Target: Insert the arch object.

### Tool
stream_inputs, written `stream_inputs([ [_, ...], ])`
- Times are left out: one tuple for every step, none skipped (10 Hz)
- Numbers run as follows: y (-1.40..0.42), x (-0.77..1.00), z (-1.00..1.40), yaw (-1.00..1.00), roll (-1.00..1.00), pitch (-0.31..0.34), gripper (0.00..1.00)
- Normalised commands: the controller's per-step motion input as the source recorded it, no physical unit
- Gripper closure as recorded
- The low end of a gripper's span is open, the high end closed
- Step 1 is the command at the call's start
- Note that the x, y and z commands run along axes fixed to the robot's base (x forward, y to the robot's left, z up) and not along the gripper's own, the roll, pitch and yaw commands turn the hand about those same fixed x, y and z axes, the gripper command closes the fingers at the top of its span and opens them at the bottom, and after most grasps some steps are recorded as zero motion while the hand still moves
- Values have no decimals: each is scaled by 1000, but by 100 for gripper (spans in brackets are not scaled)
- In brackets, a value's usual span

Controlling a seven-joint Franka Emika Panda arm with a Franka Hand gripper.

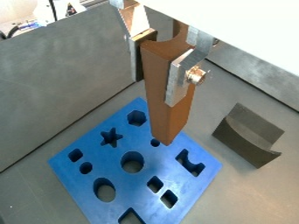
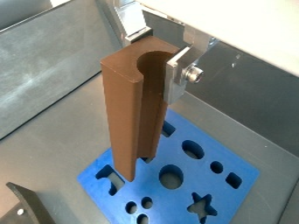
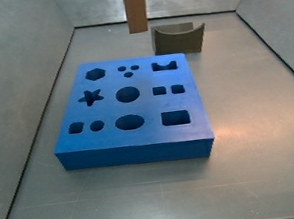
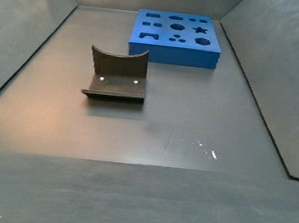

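We see the smooth tan-brown arch object [image 1: 165,92], grooved down one face, hanging upright above the blue board [image 1: 82,171]; our gripper [image 1: 160,68] clamps its upper end between silver fingers [image 1: 179,77].

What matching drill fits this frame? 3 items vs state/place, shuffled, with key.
Items:
1. arch object
2. blue board
3. dark block
4. gripper

States:
A. standing on the floor, apart from the board
B. lying flat, shaped holes all empty
C. shut on the bar, above the board
D. held upright, lower end above the board

Pairs: 1-D, 2-B, 3-A, 4-C
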Motion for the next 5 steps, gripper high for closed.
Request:
stream_inputs([
  [123, 194, 0, -480, 46, 89, 100],
  [289, 389, -114, -626, -19, 134, 100],
  [269, 509, -191, -483, -87, 203, 100],
  [254, 466, -183, -494, -94, 219, 100],
  [254, 271, -317, -591, -59, 276, 100],
])
